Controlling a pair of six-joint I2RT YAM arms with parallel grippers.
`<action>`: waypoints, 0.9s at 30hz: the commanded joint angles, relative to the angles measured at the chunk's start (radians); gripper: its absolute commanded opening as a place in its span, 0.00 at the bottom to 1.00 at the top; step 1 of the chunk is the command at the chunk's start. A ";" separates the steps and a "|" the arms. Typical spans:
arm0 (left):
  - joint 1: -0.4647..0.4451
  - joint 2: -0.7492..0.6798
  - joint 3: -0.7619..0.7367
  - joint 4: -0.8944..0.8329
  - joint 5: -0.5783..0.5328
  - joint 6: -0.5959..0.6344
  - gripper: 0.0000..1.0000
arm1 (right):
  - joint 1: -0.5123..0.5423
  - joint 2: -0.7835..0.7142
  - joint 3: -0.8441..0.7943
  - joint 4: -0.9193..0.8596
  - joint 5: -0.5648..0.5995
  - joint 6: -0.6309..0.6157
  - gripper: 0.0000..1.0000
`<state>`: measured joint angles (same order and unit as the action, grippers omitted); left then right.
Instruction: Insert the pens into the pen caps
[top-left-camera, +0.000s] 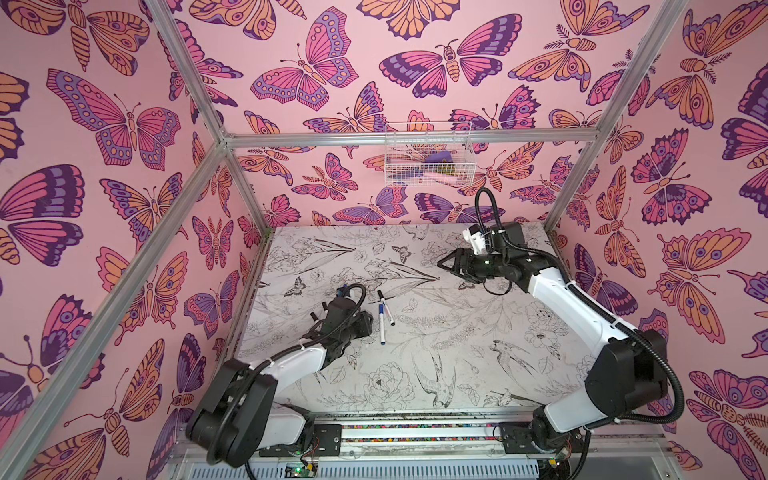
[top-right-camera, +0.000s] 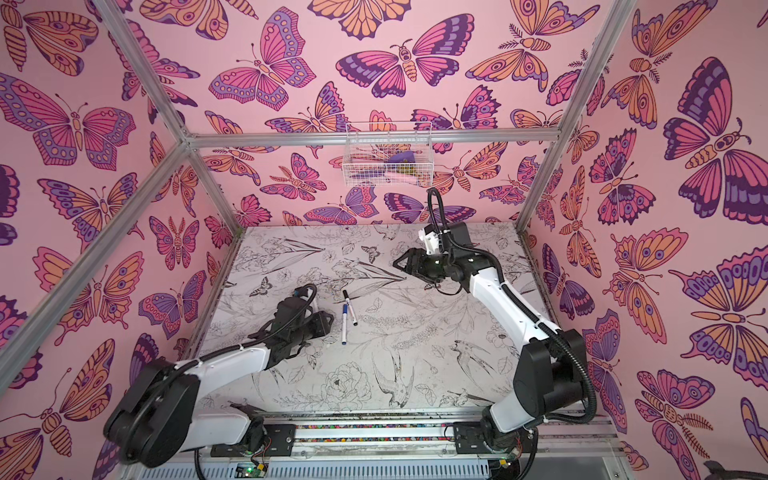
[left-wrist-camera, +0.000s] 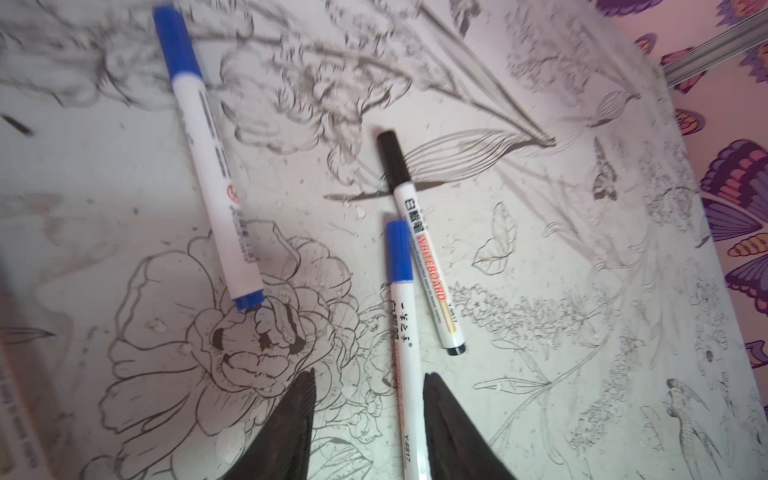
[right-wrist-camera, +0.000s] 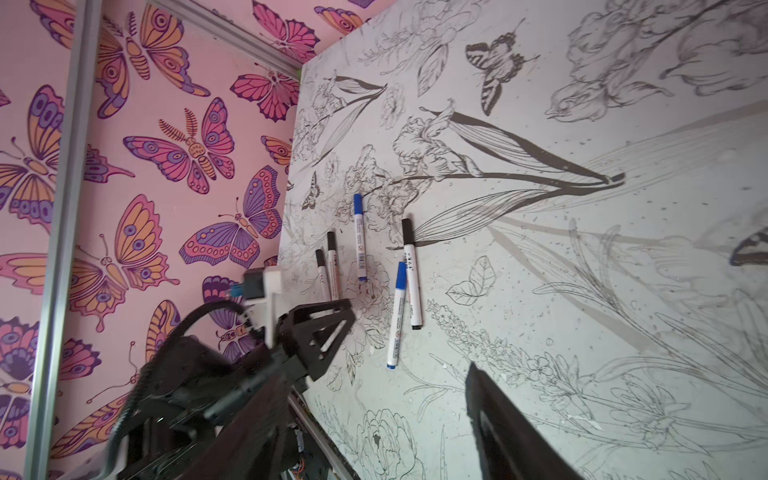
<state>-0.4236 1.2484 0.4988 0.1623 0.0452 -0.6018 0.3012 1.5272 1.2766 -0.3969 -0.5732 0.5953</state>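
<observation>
Several white-barrelled pens lie on the floral table, each wearing its cap. Three show their caps in the left wrist view: a blue-capped pen (left-wrist-camera: 212, 166), a black-capped pen (left-wrist-camera: 419, 249) and a second blue-capped pen (left-wrist-camera: 401, 345). That second pen lies flat between the fingers of my open left gripper (left-wrist-camera: 370, 374), closer to one finger (left-wrist-camera: 453, 432). The pen caps are blue (left-wrist-camera: 178, 41) or black (left-wrist-camera: 392, 160). Two more black-capped pens (right-wrist-camera: 326, 270) lie behind the left gripper (right-wrist-camera: 320, 328). My right gripper (top-left-camera: 446, 264) hovers open and empty at the back right.
A white wire basket (top-left-camera: 428, 153) hangs on the back wall above the table. Aluminium frame posts (top-left-camera: 582, 166) stand at the table's corners. The table (top-left-camera: 457, 353) is bare between the pens and the right arm.
</observation>
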 joint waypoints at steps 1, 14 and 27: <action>0.009 -0.149 0.027 -0.110 -0.102 0.051 0.48 | -0.035 -0.054 -0.083 -0.030 0.226 -0.043 0.70; 0.276 -0.213 0.080 -0.293 -0.729 0.348 0.99 | -0.050 -0.185 -0.563 0.500 1.216 -0.435 0.73; 0.342 0.083 -0.194 0.618 -0.610 0.475 0.99 | -0.185 -0.077 -0.882 1.180 0.981 -0.538 0.99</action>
<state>-0.0959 1.3224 0.3851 0.3721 -0.5846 -0.2352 0.1635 1.4933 0.4271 0.5747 0.5377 0.0566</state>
